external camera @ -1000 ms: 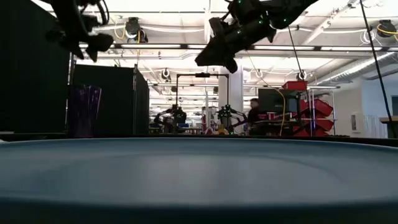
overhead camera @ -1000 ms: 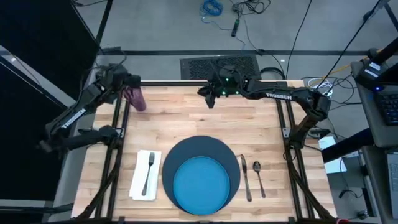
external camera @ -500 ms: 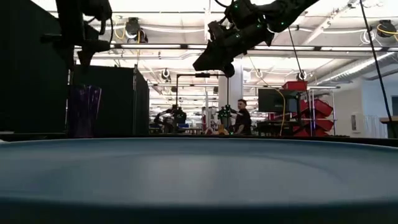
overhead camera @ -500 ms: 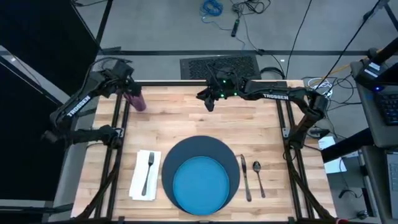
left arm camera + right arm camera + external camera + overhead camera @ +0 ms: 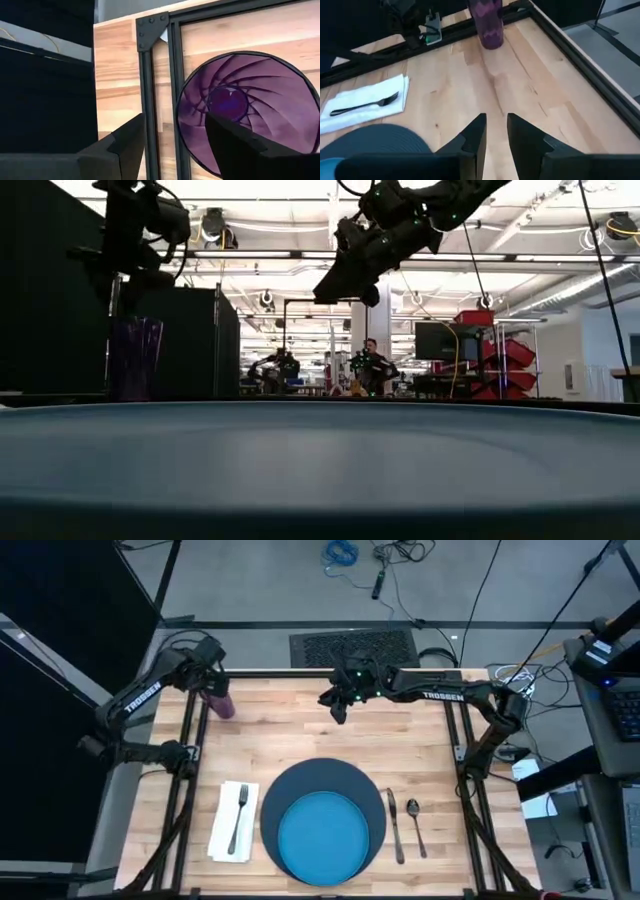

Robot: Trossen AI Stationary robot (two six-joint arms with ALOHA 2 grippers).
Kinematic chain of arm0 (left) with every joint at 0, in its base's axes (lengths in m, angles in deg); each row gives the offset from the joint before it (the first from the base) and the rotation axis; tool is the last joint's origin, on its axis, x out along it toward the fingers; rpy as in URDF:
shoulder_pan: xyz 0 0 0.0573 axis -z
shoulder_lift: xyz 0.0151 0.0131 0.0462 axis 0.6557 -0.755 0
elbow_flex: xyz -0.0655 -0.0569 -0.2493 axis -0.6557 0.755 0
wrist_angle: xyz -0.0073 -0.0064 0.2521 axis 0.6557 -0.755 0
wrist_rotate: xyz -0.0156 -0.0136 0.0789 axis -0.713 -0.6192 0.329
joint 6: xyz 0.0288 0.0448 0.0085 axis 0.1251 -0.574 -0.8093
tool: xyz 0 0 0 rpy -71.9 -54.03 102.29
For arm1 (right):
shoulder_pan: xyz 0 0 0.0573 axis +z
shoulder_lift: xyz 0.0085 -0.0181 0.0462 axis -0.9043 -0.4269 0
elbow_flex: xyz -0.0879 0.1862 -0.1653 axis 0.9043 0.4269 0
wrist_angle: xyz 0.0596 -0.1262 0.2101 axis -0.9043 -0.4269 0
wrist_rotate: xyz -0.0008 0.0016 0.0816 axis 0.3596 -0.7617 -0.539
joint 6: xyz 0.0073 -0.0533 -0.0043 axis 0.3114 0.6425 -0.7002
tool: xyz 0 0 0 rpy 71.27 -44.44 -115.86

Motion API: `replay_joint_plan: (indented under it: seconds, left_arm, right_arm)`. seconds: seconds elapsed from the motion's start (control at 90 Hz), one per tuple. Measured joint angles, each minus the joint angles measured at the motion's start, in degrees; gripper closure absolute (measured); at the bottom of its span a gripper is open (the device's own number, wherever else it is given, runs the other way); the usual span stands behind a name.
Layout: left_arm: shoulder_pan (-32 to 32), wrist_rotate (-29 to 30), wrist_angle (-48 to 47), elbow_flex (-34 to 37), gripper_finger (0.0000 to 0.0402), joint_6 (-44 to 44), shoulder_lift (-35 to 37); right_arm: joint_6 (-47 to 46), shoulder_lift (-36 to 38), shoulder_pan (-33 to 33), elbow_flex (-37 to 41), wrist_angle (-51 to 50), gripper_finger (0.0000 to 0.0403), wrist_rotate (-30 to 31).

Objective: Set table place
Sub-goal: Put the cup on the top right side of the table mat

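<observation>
Small purple ribbed cup (image 5: 219,701) stood upright at table's (image 5: 300,730) far-left corner, mouth up. Left gripper (image 5: 170,145) hovered above it, fingers apart; right gripper (image 5: 494,131) at far-centre appeared slightly parted.

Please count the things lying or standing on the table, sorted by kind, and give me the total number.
Mat: 1
Plate: 1
Napkin: 1
Cutlery: 3, namely fork, knife, spoon
Cup: 1
Total: 7
</observation>
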State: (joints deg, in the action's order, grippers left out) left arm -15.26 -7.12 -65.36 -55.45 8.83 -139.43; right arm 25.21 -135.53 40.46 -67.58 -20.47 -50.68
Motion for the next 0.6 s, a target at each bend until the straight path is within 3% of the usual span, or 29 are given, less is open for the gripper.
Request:
replay_joint_plan:
  seconds: [0.211, 0.411, 0.6]
  left_arm:
    - [0.0, -2.5, 0.0, 0.4, 0.0212, 0.8, -1.3]
    - [0.0, -5.7, 0.9, 5.5, 0.0212, 0.3, -3.7]
    - [0.1, -5.0, 1.8, 6.7, 0.0219, -2.3, -5.0]
  right_arm:
    - [0.6, 0.0, 0.4, 0.0, 0.2, 0.0339, 0.0]
    - [0.6, 0.0, 0.5, 0.0, -0.1, 0.0339, 0.0]
    - [1.0, 0.0, 0.4, 0.0, -0.2, 0.0339, 0.0]
